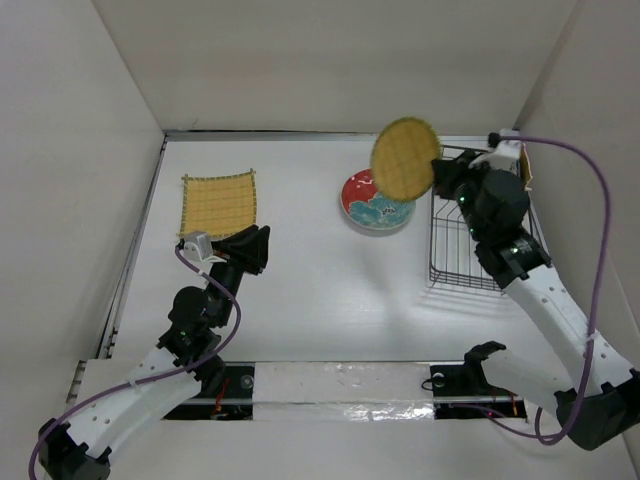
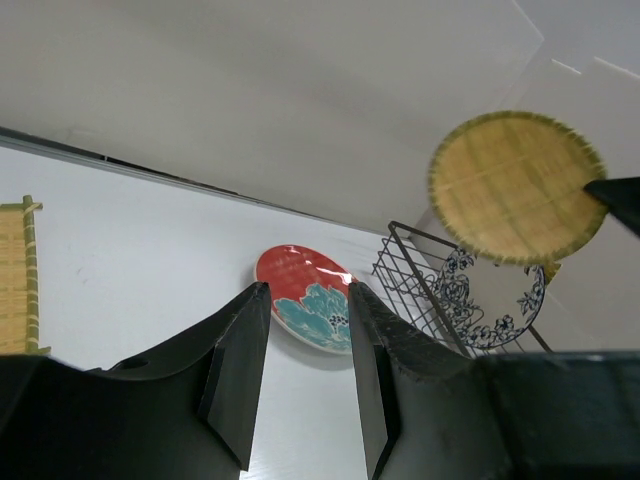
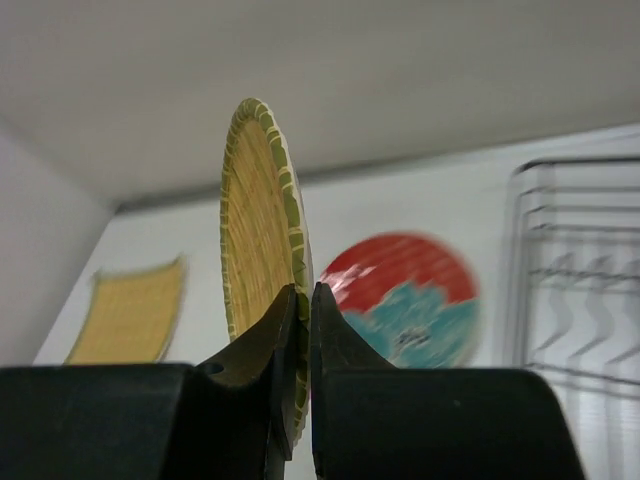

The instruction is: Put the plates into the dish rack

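My right gripper (image 1: 440, 170) is shut on the rim of the round yellow woven plate (image 1: 405, 158), holding it on edge in the air left of the black wire dish rack (image 1: 480, 225). In the right wrist view the plate (image 3: 258, 240) stands upright between my closed fingers (image 3: 302, 300). The red plate with teal flower (image 1: 376, 200) lies flat on the table beside the rack. The square yellow plate (image 1: 218, 204) lies at the far left. A blue-white patterned plate (image 2: 490, 295) stands in the rack. My left gripper (image 1: 255, 245) is open and empty, pointing toward the red plate (image 2: 305, 297).
White walls enclose the table on three sides. A purple cable (image 1: 590, 180) loops above the right arm. A taped strip (image 1: 340, 385) runs along the near edge between the arm bases.
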`<action>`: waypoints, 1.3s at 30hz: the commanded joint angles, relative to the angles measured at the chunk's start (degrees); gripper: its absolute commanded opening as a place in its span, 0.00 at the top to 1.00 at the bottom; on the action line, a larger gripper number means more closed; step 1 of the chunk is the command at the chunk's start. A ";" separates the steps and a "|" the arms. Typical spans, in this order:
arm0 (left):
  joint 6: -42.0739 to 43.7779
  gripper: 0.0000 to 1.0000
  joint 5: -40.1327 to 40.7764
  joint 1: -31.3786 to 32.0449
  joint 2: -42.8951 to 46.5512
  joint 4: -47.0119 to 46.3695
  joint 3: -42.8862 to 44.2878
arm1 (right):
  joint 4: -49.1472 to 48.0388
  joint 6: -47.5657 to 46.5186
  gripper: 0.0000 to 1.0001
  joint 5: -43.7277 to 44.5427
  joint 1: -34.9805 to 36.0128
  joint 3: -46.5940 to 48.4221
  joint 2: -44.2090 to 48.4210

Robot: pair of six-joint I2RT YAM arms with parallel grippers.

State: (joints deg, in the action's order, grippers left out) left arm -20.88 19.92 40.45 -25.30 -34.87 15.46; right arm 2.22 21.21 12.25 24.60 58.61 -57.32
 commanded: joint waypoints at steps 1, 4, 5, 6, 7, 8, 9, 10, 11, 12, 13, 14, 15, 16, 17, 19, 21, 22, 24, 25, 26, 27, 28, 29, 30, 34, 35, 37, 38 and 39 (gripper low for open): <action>-0.03 0.66 -0.41 0.25 0.60 -2.57 1.76 | 6.82 -10.11 1.00 16.99 -5.25 7.72 -0.77; -0.12 0.66 0.03 0.25 0.52 -2.31 1.85 | 4.31 -18.70 1.00 28.32 -7.46 10.82 -3.93; -0.12 0.66 0.03 0.25 0.51 -2.13 2.02 | 3.15 -21.45 1.00 36.10 -7.46 12.30 -5.07; -0.03 0.66 0.03 0.25 0.51 -2.04 2.03 | 2.19 -24.61 1.00 39.83 -7.46 13.28 -7.43; -0.12 0.66 0.03 0.25 0.60 -1.87 2.03 | -1.39 -30.64 1.00 42.83 -8.51 13.72 -8.50; -0.21 0.66 0.03 0.25 0.60 -1.87 2.03 | -2.82 -32.53 1.00 44.42 -9.30 15.12 -9.29; -0.21 0.66 -0.06 0.25 0.60 -1.95 2.03 | -3.27 -33.51 1.00 44.26 -10.61 16.09 -10.95; -0.21 0.66 -0.06 0.25 0.60 -1.95 2.11 | -3.71 -35.52 1.00 44.09 -11.15 17.05 -11.75; -0.30 0.66 -0.15 0.25 0.43 -1.95 2.11 | -3.97 -36.58 1.00 44.00 -11.67 17.85 -12.72; -0.38 0.66 -0.23 0.25 0.43 -2.04 2.11 | -3.98 -37.29 1.00 44.09 -11.68 19.25 -13.69; -0.39 0.66 -0.24 0.25 0.34 -2.04 2.11 | -4.15 -38.69 1.00 43.91 -12.38 19.52 -15.52; -0.39 0.66 -0.32 0.25 0.25 -2.04 2.20 | -5.20 -40.09 1.00 43.82 -12.38 19.18 -16.50; -0.39 0.66 -0.41 0.25 0.16 -2.04 2.20 | -6.69 -41.59 1.00 44.26 -12.38 17.61 -17.29; -0.39 0.66 -0.41 0.25 0.16 -1.95 2.20 | -9.49 -43.78 1.00 44.44 -12.38 16.72 -18.78; -0.39 0.66 -0.32 0.25 0.16 -1.87 2.20 | -10.73 -44.93 1.00 42.79 -12.38 15.67 -19.40; -0.47 0.66 -0.50 0.25 0.25 -1.95 2.20 | -13.54 -46.87 1.00 42.85 -12.38 13.65 -20.63; -0.47 0.66 -0.50 0.25 0.16 -1.95 2.20 | -13.12 -46.44 1.00 40.85 -13.78 13.46 -22.48; -0.47 0.66 -0.59 0.25 0.08 -1.95 2.20 | -12.86 -46.18 1.00 39.53 -13.79 13.29 -22.83; -0.56 0.66 -0.67 0.25 0.07 -1.87 2.29 | -13.29 -46.17 1.00 37.94 -14.93 12.15 -23.71; -0.47 0.66 -0.67 0.25 0.07 -1.87 2.29 | -13.12 -46.09 1.00 37.41 -14.93 11.79 -23.89; -0.47 0.66 -0.59 0.25 0.16 -1.78 2.38 | -13.46 -46.00 1.00 37.06 -14.93 10.49 -24.07; -0.56 0.66 -0.50 0.25 0.25 -1.69 2.29 | -13.82 -46.00 1.00 36.71 -15.63 9.60 -23.89; -0.56 0.66 -0.50 0.25 0.34 -1.78 2.29 | -13.99 -44.95 1.00 36.18 -15.64 8.90 -23.72; -0.47 0.66 -0.50 0.25 0.43 -1.78 2.29 | -13.73 -44.33 1.00 34.70 -16.33 7.67 -23.54; -0.47 0.66 -0.59 0.25 0.34 -1.78 2.29 | -13.82 -43.81 1.00 34.51 -16.95 6.96 -23.45; -0.56 0.66 -0.85 0.25 0.08 -2.04 2.29 | -13.64 -41.16 1.00 32.23 -18.27 4.06 -23.19; -0.65 0.66 -0.85 0.25 -0.10 -1.95 2.29 | -13.64 -39.51 1.00 31.00 -18.27 3.36 -23.19; -0.65 0.66 -0.85 0.25 -0.28 -1.95 2.38 | -13.82 -37.49 1.00 30.12 -18.80 1.35 -23.10; -0.65 0.66 -0.85 0.25 -0.28 -2.04 2.47 | -13.99 -36.95 1.00 29.42 -18.80 0.64 -23.36; -0.56 0.66 -0.94 0.25 -0.19 -1.87 2.38 | -14.00 -36.42 1.00 28.97 -18.80 -0.07 -23.45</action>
State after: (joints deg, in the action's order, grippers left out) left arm -21.15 19.70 40.45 -25.39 -34.83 15.46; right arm -6.61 -18.41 43.29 6.00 59.48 -82.28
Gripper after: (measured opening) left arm 0.338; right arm 0.080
